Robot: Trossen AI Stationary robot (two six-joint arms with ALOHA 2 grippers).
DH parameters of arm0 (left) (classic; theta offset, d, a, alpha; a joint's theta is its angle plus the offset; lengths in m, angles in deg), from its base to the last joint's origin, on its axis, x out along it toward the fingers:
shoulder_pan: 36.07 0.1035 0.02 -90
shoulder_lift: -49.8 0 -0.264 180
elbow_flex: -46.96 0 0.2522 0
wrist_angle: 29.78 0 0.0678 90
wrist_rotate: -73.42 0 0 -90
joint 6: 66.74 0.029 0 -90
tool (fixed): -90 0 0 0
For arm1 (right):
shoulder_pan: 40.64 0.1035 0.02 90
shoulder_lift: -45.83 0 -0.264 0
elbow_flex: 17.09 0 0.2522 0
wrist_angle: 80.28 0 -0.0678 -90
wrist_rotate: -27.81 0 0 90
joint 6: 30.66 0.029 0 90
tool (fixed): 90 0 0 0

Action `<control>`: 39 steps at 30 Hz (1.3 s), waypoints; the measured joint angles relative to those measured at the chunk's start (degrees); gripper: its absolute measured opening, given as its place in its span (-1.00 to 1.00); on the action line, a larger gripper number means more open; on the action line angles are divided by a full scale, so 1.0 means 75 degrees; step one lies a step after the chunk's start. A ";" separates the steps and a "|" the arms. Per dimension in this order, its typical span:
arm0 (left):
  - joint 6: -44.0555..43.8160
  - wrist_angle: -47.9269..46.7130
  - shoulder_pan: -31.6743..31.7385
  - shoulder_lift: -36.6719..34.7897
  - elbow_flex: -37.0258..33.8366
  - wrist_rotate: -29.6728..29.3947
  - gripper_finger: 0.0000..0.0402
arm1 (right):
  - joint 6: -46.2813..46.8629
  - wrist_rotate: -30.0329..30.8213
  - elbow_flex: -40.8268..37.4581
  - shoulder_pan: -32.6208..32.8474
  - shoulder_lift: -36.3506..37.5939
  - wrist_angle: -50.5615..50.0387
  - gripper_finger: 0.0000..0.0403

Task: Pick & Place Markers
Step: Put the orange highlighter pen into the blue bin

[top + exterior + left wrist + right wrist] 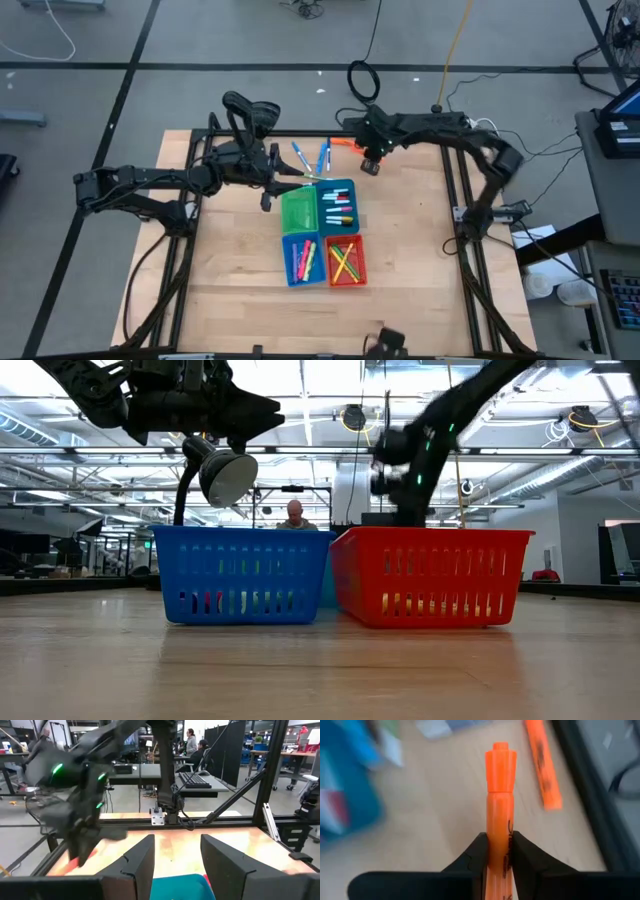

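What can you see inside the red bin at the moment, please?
In the high view, the red bin holds several crossed markers, yellow, green and reddish. How many lie underneath cannot be told. In the low view, only coloured slivers show through its slots.

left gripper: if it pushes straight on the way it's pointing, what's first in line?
Judging by its wrist view, the left gripper, jaws open above the teal bin, points at the right arm's post across the table; depth is unclear.

Wooden table [230,280] carries four bins [322,232] at centre. Loose markers [312,158] and an orange marker [343,143] lie beyond them
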 joint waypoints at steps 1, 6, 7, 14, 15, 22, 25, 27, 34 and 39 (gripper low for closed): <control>0.0001 -0.0005 -0.0003 0.0000 0.0000 -0.0001 -0.20 | 0.0044 -0.0001 -0.0123 0.0194 0.0279 0.0172 -0.77; 0.0003 -0.0074 -0.0076 0.0000 0.0000 -0.0003 -0.20 | 0.0457 -0.0022 -0.1112 0.1220 0.1698 0.1604 -0.77; 0.0005 -0.0077 -0.0109 0.0000 0.0000 -0.0008 -0.20 | 0.0576 -0.0024 -0.1400 0.1429 0.2027 0.2048 -0.77; 0.0215 -0.0074 -0.0304 0.0000 0.0000 -0.0006 -0.20 | 0.1311 -0.0020 -0.3985 0.3033 0.3508 0.6794 -0.77; 0.0220 -0.0074 -0.0335 0.0000 0.0000 -0.0007 -0.20 | 0.1370 -0.0022 -0.4309 0.3243 0.3580 0.7604 -0.77; 0.1361 -0.0021 -0.0862 0.0157 0.0000 -0.0263 -0.20 | 0.1297 -0.0013 -0.5176 0.4144 0.3618 1.0502 -0.77; 0.1700 0.0368 -0.1245 0.0456 0.0001 -0.0890 -0.20 | 0.1398 -0.0007 -0.5182 0.4373 0.3584 1.0756 -0.77; 0.1927 0.0877 -0.1461 0.0778 0.0006 -0.1406 -0.20 | 0.1347 -0.0004 -0.5180 0.4501 0.3599 1.0918 -0.77; 0.1814 0.2330 -0.1700 0.1764 0.0226 -0.2202 -0.20 | 0.1327 0.0010 -0.5179 0.4607 0.3571 1.0930 -0.77; 0.1705 0.2345 -0.1861 0.2447 0.0861 -0.2158 -0.20 | 0.1321 0.0007 -0.5179 0.4610 0.3390 1.1123 -0.77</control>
